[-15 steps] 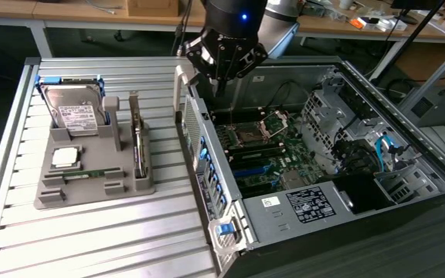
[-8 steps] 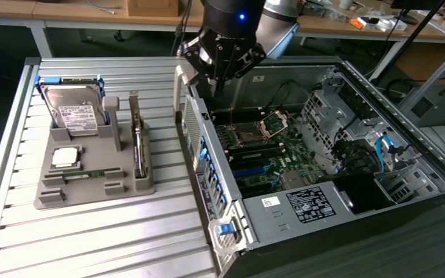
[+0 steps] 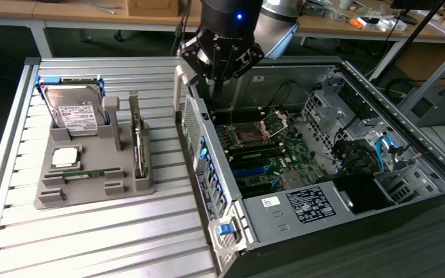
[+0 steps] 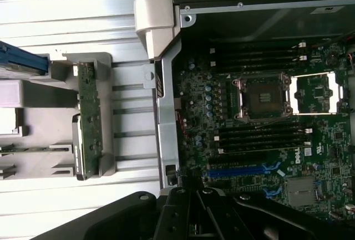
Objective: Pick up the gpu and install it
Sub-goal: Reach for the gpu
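Observation:
The gpu [image 3: 137, 141] is a thin brownish-green card with a silvery bracket at one end. It stands on edge in a slot of the grey holder [image 3: 68, 197] on the slatted table. In the wrist view the gpu [image 4: 89, 119] lies well apart from my fingers. My gripper [image 3: 216, 81] hangs above the side wall of the open computer case [image 3: 300, 226], to the exterior view's right of the holder. It is shut, fingers [image 4: 178, 213] together, with nothing between them. The motherboard [image 4: 260, 134] with its blue card slot [image 4: 238, 171] lies below.
In the grey holder also sit a silver hard drive [image 3: 76, 113], a processor chip [image 3: 65, 156] and a green memory stick [image 3: 83, 172]. Inside the case, drive cages and blue cables [image 3: 385, 147] crowd the exterior view's right. Bare slats [image 3: 91, 243] lie in front of the holder.

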